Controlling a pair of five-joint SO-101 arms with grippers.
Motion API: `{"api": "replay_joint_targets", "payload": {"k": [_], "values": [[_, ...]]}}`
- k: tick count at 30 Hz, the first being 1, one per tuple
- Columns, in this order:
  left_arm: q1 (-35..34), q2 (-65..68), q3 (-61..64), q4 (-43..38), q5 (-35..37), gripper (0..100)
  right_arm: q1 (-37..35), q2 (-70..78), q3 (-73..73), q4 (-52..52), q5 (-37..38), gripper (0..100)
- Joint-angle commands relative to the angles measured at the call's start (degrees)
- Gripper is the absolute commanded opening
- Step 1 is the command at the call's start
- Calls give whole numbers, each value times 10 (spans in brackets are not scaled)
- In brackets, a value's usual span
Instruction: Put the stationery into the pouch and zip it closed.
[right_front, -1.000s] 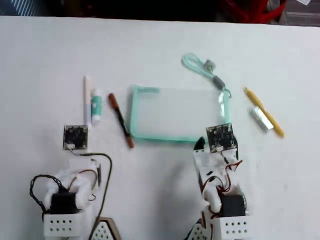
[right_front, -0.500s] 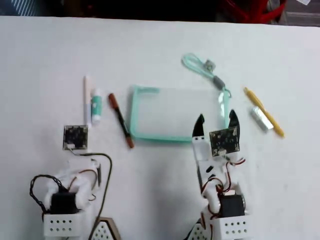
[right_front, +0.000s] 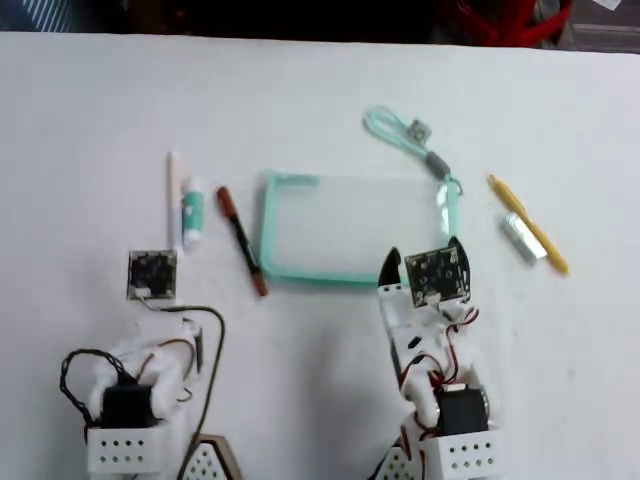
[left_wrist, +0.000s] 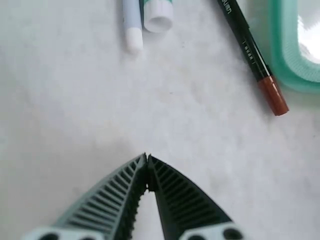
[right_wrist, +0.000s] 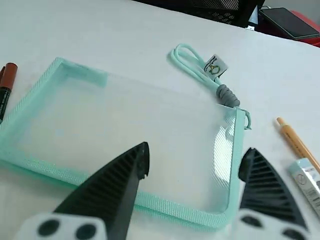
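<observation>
Right gripper (right_front: 422, 252) spread wide above the near right corner of a clear plastic pouch with a mint-green zip border (right_front: 340, 225).

Flat at the middle of the white table (right_front: 90, 100), that pouch, with a mint cord loop (right_front: 395, 130) trailing from its far right corner. Just left of it, not touching: a black marker with brown ends (right_front: 241, 240). Farther left, side by side: a white-and-green glue stick (right_front: 192, 212) and a slim white pen (right_front: 174, 195). Right of the pouch, a yellow pencil (right_front: 528, 225) with a small silvery piece (right_front: 520, 238) against it. Left gripper (left_wrist: 147, 162) pressed together on nothing, low over bare table, near the ends of pen and glue stick.
</observation>
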Motion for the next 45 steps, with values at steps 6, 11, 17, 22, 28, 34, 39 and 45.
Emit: {"api": "replay_joint_targets", "payload": {"k": [6,11,17,22,28,34,39,45], "values": [[3,-3,-3,3,1,28,0,-5,3,-1,-2,292],[2,-4,-9,-1,0,28,0,-2,3,-1,1,292],[3,-4,-118,2,0,31,0,-1,3,-1,1,292],[3,-4,-193,-3,-69,32,0,-1,3,0,1,291],[7,-4,-210,-32,-213,32,0,-1,3,2,1,291],[4,-4,-210,-43,-229,31,0,-1,3,2,2,291],[7,-4,-196,-126,-258,28,0,-1,3,3,2,291],[8,-4,-168,-214,-259,28,0,-1,3,3,2,291]]}}
